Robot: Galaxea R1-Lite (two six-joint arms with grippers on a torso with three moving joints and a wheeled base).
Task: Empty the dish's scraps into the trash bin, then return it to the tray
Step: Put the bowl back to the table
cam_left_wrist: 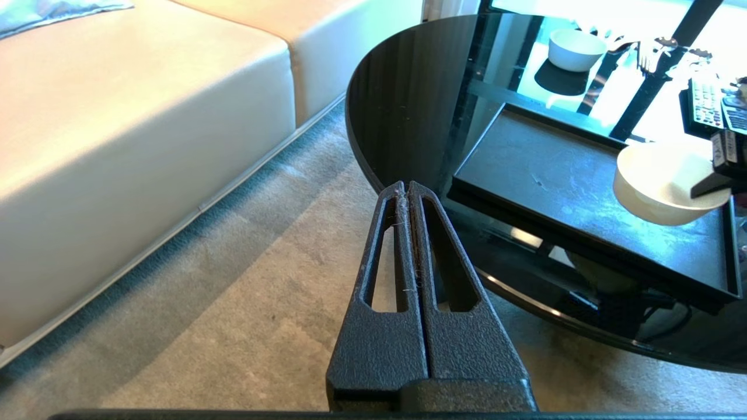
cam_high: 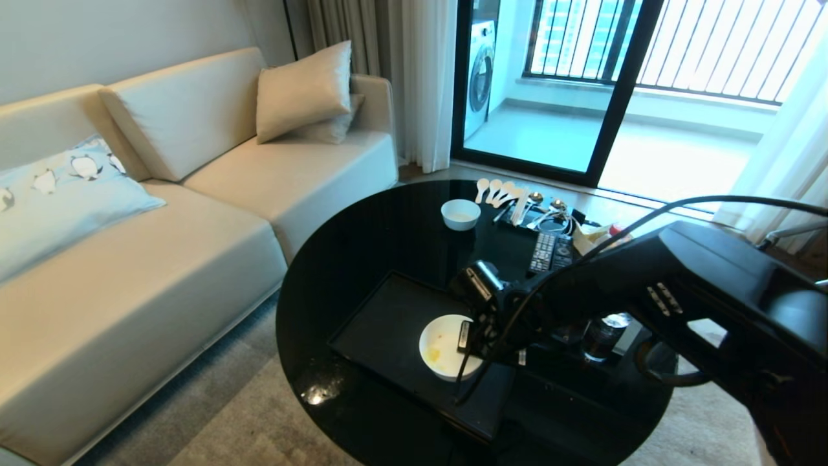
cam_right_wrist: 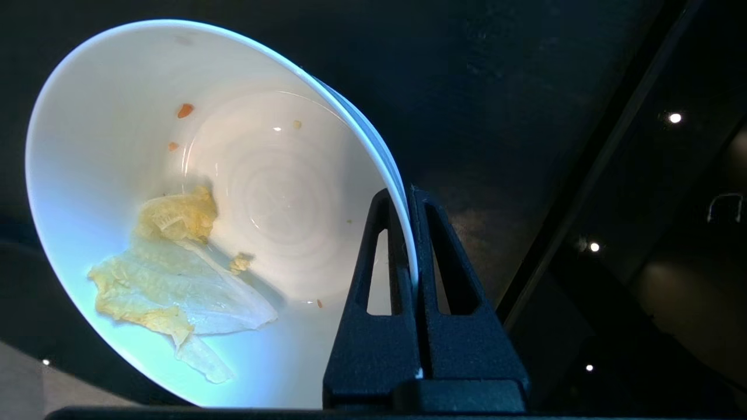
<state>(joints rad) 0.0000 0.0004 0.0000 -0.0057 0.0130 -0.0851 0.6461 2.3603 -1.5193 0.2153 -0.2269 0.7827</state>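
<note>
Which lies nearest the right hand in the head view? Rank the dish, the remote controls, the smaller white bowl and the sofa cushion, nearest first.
1. The dish: in the right hand itself, gripped at its rim, above the tray.
2. The remote controls: just behind, toward the window.
3. The smaller white bowl: farther back on the table.
4. The sofa cushion: far off, left.

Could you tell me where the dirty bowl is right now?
The bowl sits over the tray's right end, its rim pinched by the right gripper.
</note>
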